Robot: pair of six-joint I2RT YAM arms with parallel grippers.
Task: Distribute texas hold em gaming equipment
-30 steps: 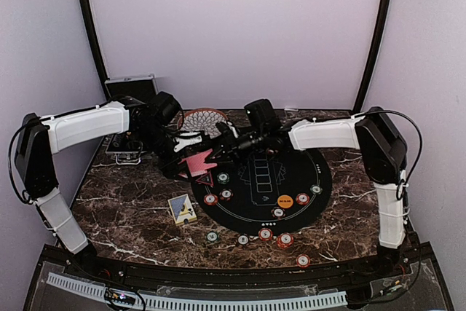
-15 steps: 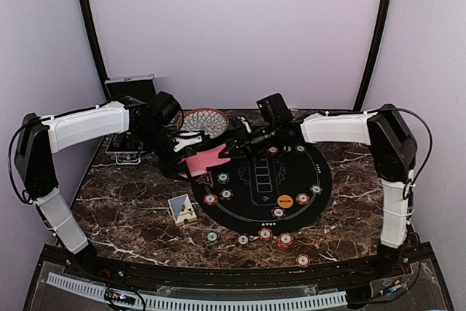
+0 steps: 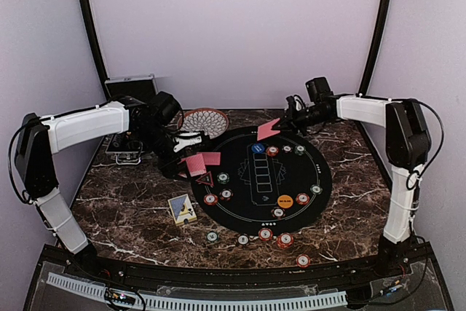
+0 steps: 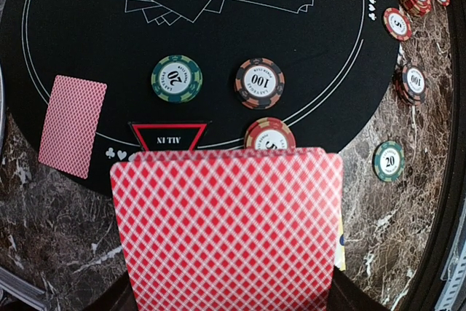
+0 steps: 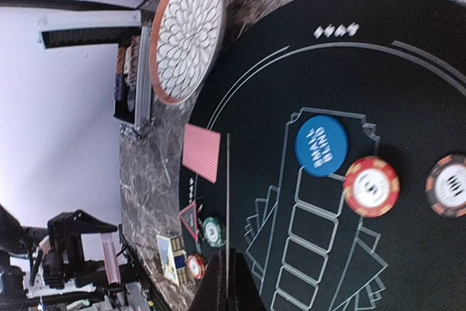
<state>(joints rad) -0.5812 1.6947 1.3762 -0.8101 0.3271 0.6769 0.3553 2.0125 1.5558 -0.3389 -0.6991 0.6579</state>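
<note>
Top view: the right gripper (image 3: pixel 284 127) has swung from beside the left gripper to the far right rim of the black mat (image 3: pixel 244 205). It is clenched on one red-backed card (image 3: pixel 268 130), which juts left and is tilted. The left gripper (image 3: pixel 183 159) has stayed put.

Left wrist: its fingers clamp the red-backed deck (image 4: pixel 229 231), backs up, its far edge just short of the triangle marker (image 4: pixel 169 136). A single card (image 4: pixel 71 125) lies flat at the mat's edge.

Right wrist: the held card shows edge-on, its long axis straight out from the fingers.

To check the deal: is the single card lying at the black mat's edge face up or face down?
Face down: the card lies flat, showing its red diamond-patterned back.
</note>
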